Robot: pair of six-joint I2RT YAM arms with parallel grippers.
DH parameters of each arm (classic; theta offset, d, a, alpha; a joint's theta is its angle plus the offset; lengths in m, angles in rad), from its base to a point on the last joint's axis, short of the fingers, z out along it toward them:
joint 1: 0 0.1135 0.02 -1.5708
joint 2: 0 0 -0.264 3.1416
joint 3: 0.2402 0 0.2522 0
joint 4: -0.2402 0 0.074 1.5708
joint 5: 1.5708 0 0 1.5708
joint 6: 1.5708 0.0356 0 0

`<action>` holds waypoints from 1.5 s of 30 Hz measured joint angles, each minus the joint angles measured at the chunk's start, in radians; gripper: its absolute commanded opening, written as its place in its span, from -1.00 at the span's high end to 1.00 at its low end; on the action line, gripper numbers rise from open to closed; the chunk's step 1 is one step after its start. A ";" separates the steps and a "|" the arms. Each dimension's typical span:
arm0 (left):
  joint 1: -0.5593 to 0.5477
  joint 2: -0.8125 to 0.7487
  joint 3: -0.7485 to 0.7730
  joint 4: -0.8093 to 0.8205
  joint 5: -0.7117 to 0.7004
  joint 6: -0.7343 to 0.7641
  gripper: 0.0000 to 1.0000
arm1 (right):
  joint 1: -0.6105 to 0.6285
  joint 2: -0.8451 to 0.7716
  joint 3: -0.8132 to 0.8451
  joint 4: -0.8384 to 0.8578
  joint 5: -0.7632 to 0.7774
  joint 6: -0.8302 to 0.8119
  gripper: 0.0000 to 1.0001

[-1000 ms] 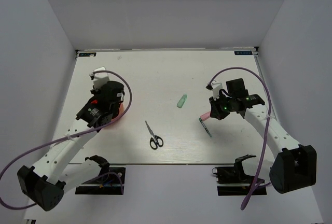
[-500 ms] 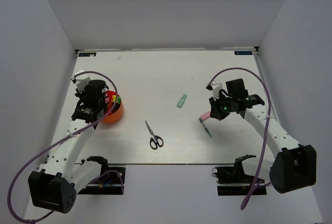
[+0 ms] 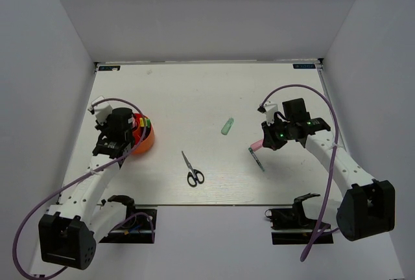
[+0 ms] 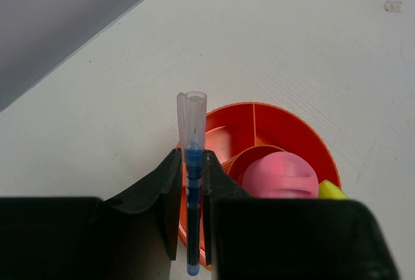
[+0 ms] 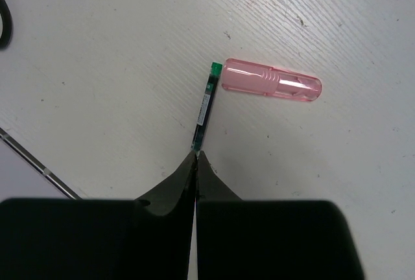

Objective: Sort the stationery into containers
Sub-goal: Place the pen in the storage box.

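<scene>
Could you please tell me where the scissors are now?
In the top view, the scissors lie at the front centre of the table, below-left of the pale green highlighter.

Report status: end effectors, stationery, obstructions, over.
Left end effector shut on clear pen, at red-orange cup rim. Right end effector shut, tips at green-capped marker beside pink highlighter. Scissors, green highlighter on table. Nothing blocking cup.

Cup (image 3: 149, 141) sits far left on the surface (image 3: 194, 92), with a pen (image 4: 192, 183) up over its edge. Scissors (image 3: 191, 170) are front-middle, one highlighter (image 3: 227, 126) behind them to the right. Further right, a second highlighter (image 3: 257, 145) lies just beside a marker (image 3: 257, 159).
</scene>
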 measured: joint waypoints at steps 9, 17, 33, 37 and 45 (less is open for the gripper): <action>0.015 -0.080 -0.001 0.012 0.007 -0.031 0.99 | 0.000 0.004 0.000 0.000 -0.004 0.000 1.00; 0.020 -0.068 -0.039 0.055 0.008 -0.069 0.99 | 0.000 0.004 0.000 0.000 -0.009 0.000 1.00; 0.011 -0.060 -0.150 0.121 0.010 -0.096 0.22 | 0.000 0.006 0.000 0.000 -0.023 0.001 0.69; 0.002 -0.067 -0.154 0.118 0.014 -0.094 -0.09 | 0.000 0.011 0.000 0.000 -0.026 0.001 0.50; -0.010 -0.094 -0.155 0.086 0.037 -0.101 0.05 | 0.000 0.013 0.000 -0.001 -0.028 -0.002 0.38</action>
